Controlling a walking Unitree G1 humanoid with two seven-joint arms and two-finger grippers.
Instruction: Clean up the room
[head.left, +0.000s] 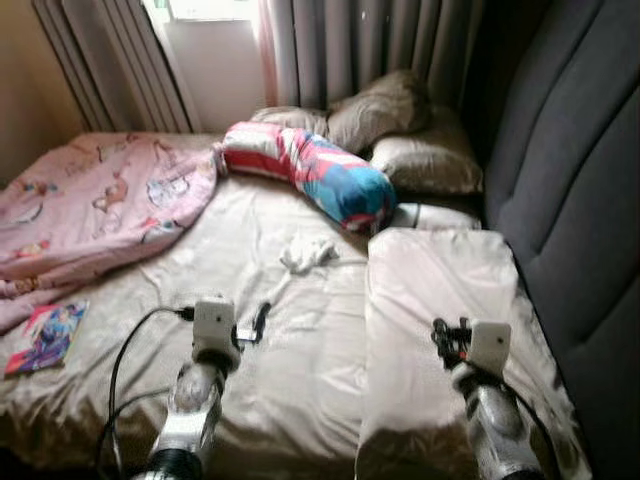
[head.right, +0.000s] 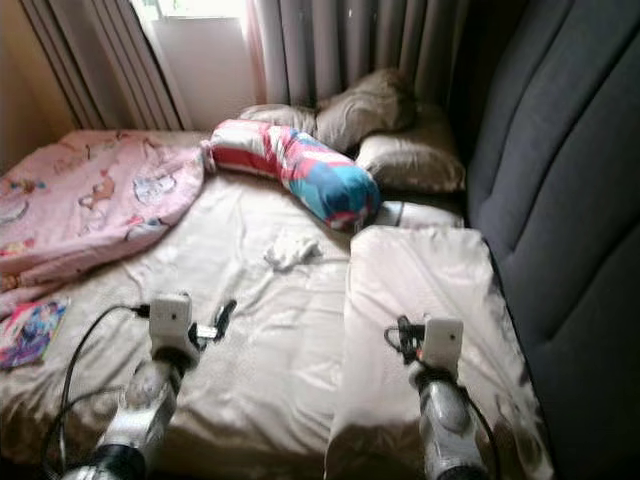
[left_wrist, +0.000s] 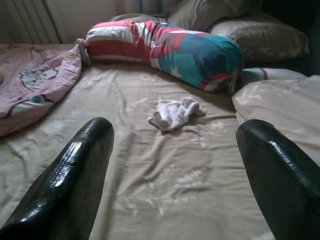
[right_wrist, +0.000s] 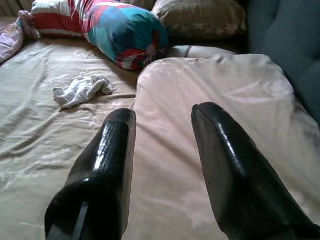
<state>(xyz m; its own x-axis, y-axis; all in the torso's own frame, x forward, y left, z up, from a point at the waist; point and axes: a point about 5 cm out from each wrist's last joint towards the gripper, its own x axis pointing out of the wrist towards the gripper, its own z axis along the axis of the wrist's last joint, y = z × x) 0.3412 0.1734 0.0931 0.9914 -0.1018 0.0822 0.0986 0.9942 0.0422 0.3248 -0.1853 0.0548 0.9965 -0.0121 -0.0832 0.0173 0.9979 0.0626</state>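
Left gripper (left_wrist: 172, 165) hovers high over the bed sheet (head.left: 300, 340), fingers spread wide, nothing held; right gripper (right_wrist: 162, 150) over the big pale pillow (head.left: 440, 290), fingers apart too, empty. Ahead of left gripper, mid-bed, lies a small crumpled white cloth (left_wrist: 175, 112), likely a sock or rag, just short of the striped bolster (head.left: 310, 170). Cloth looks light, limp, not fragile, will sag and could drag the sheet; best pinch the bunched middle hump from above. Further out: pink blanket (head.left: 100, 200) on robot's left, booklet (head.left: 45, 335) near the edge, brown pillows (head.left: 400, 130) by the headboard
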